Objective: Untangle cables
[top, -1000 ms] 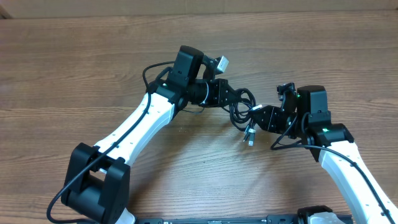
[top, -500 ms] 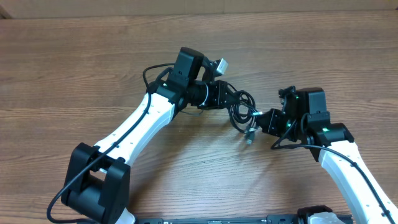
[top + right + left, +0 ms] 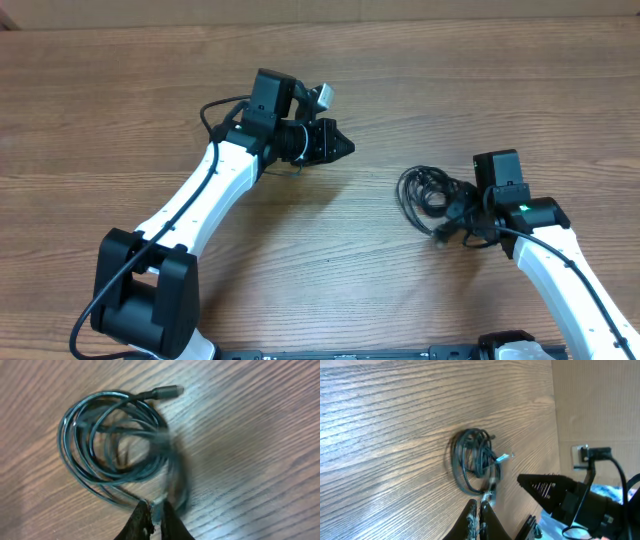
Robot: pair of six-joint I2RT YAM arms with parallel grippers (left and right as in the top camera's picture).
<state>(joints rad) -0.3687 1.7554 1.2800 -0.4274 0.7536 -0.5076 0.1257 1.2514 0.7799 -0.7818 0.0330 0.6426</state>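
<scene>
Watching from above, I judged the main risk to be the whole bundle travelling as one lump. The cables (image 3: 425, 190) lay on the worktop (image 3: 120, 100) right of centre in the overhead view, wound in several overlapping loops. One plug (image 3: 167, 391) poked out at the top of the right wrist view. The right gripper (image 3: 154, 512) was closed almost fully, pinching a single thin strand at the lower edge of the coil. That strand was blurred, so I could not tell how firmly it sat. The left gripper (image 3: 343, 146) hung upper left of centre, well apart from the coil, its fingers pressed together with nothing between them.

With only one arm on the cables, nothing pinned the coil down. A pull from the right arm would probably have dragged every loop across the worktop instead of drawing one free. It could also have cinched the crossings into a tighter knot. A strand that thin could just as easily have slid out of the fingertips under tension. If the left gripper came in closed, it would have shoved the loops about rather than taken one, so it needed to open first. Both arms working over so small a bundle also risked knocking together.
</scene>
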